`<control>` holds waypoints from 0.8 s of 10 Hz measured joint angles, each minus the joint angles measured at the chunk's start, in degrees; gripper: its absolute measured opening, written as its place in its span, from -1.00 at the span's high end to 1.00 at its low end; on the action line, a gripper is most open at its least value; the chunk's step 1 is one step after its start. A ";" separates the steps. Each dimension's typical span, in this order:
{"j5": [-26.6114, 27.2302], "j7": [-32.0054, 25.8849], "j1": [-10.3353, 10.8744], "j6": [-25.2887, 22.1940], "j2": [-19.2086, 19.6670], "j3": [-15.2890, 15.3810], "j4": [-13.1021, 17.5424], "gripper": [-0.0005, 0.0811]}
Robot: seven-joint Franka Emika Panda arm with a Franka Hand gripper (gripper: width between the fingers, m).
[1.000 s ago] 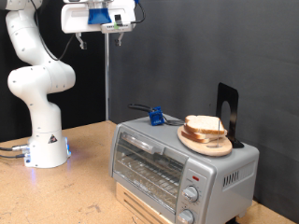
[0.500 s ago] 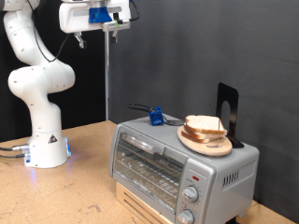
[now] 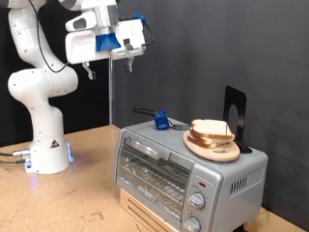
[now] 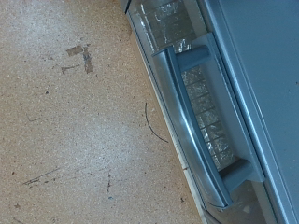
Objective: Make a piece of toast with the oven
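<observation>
The gripper (image 3: 108,66) hangs high above the counter (image 3: 68,198), its jaws wide open. The oven (image 3: 183,164), door shut, fills the counter's right edge, toast (image 3: 210,129) on top.

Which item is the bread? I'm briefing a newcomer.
Find the silver oven at the exterior view's lower right. On its roof sits a round wooden plate, and the slices of toast lie on it: pale, square, brown-crusted, unlike the black stand behind.
</observation>
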 joint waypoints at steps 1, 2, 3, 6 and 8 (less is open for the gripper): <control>0.02 -0.67 0.05 -0.17 -0.31 -0.01 -0.02 -0.99; 0.43 -5.77 0.64 -2.51 -0.64 -0.59 0.20 -0.99; 1.20 -12.30 1.42 -5.35 -0.77 -1.79 0.64 -0.99; 1.77 -20.94 1.79 -5.43 0.92 -4.09 0.75 -0.99; 0.97 -20.70 1.35 -0.54 4.99 -4.49 0.87 -0.99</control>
